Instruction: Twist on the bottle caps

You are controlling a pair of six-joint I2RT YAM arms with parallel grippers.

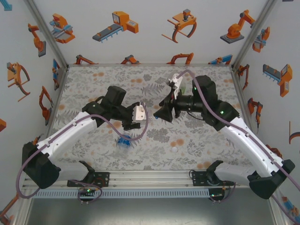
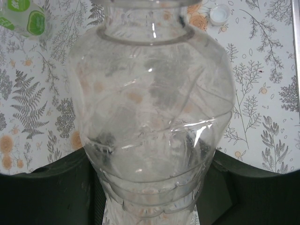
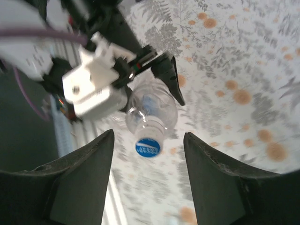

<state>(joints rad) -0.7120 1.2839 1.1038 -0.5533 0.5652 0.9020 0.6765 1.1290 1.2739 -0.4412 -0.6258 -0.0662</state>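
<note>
Gripping, item one: left fingers [image 2: 51,192], clenched on the lower body of the clear bottle [image 2: 150,117], neck pointing away from my wrist.

Item two: right fingers [image 3: 79,183], spread apart and empty, facing the clear bottle's narrow end, near it but not touching.

Item three: white cap [image 2: 219,14], loose on the bench [image 1: 93,89], beyond the clear bottle's neck and to its right.

Item four: green-labelled bottle [image 2: 23,16], beyond the clear bottle's shoulder, to its left.

Step, as I judge it: bottle presented, blue cap on its neck, not yet screwed tight. Next move calls for my right fingers to close on the blue cap on the neck and turn it.

Views: the left wrist crops the neck's mouth. The right wrist gives that end, with a blue cap on it.
</note>
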